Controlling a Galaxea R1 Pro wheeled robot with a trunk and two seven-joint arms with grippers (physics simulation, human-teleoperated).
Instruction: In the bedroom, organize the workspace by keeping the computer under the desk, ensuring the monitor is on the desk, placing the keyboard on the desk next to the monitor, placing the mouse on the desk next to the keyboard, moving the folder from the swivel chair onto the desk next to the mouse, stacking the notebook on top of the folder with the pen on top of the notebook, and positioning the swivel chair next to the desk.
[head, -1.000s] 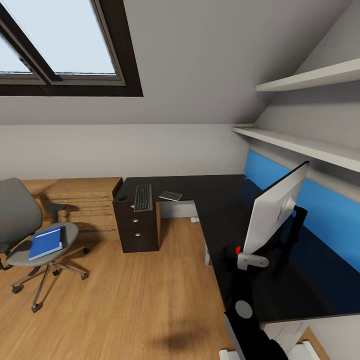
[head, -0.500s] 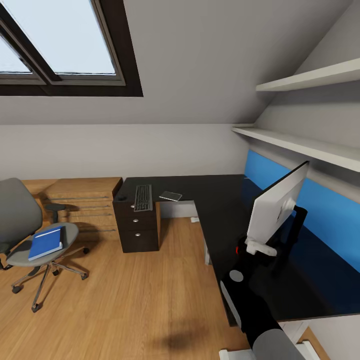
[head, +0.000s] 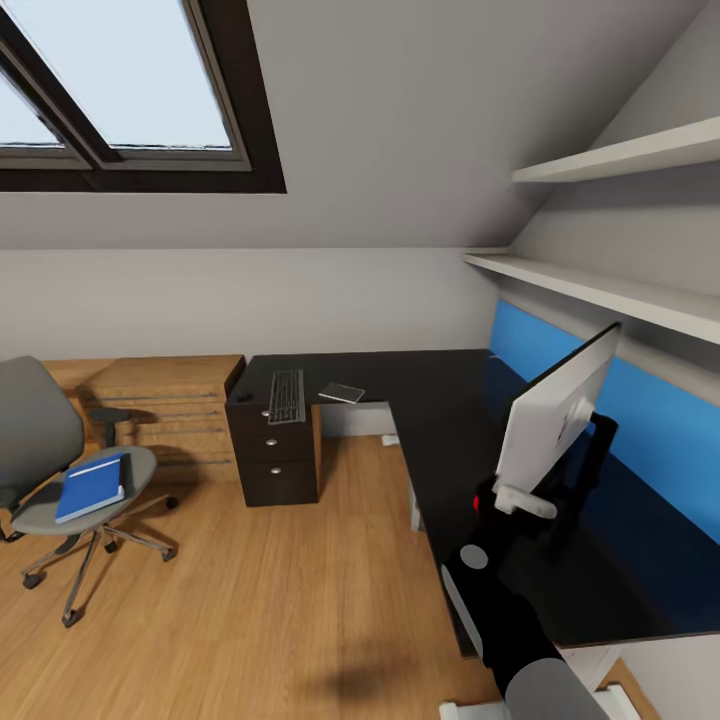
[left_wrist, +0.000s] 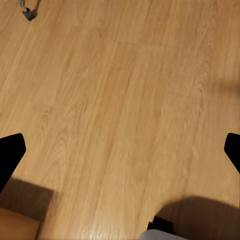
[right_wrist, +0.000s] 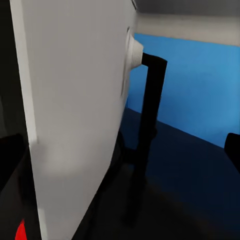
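The white-backed monitor (head: 555, 410) stands on its black stand (head: 590, 455) at the right of the black L-shaped desk (head: 440, 400). My right gripper (head: 520, 498) is open at the monitor's lower corner, and the monitor's back (right_wrist: 75, 115) lies between its fingers (right_wrist: 10, 160). The keyboard (head: 286, 395) lies at the desk's far left end, with a small dark mouse (head: 241, 397) beside it and a thin grey notebook (head: 342, 392) on its other side. A blue folder (head: 92, 486) rests on the grey swivel chair (head: 35, 440). My left gripper (left_wrist: 120, 150) hangs open over the wooden floor.
A dark drawer unit (head: 272, 460) stands under the desk's left end, with a low wooden dresser (head: 165, 400) next to it. Two white shelves (head: 600, 290) run above the blue wall panel (head: 650, 420). Wooden floor (head: 260, 600) lies between the chair and the desk.
My right arm has reached forward and up, bringing its gripper to the monitor's lower corner. The monitor has barely shifted; the chair, folder and keyboard are as before.
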